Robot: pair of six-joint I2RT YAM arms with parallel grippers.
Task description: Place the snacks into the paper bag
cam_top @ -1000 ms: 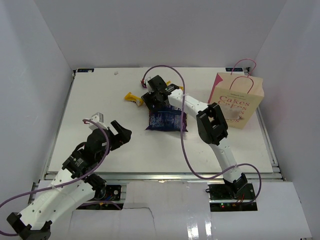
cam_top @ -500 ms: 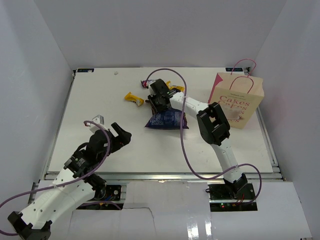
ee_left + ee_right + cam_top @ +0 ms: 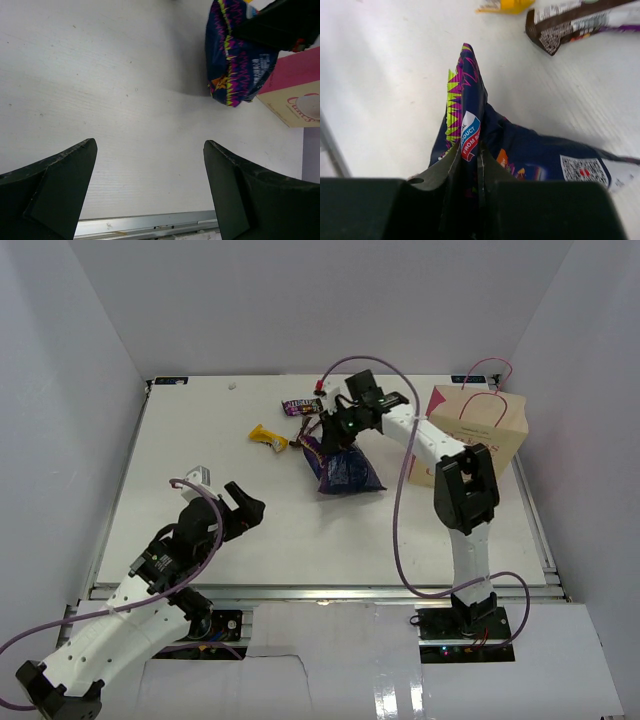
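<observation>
My right gripper is shut on the top edge of the large dark-blue snack bag. The bag hangs crumpled below the gripper, its lower end near or on the table. The right wrist view shows the jaws pinching the blue bag. A dark candy bar and a yellow packet lie on the table to the left. The paper bag stands upright to the right of the gripper. My left gripper is open and empty over the near left of the table.
White walls enclose the table on three sides. The table's metal front rail runs below my left gripper. In the left wrist view the blue bag hangs beside the paper bag's pink side.
My right gripper shut on the blue bag's edge and lifted it from lying flat. The left arm has barely moved.
</observation>
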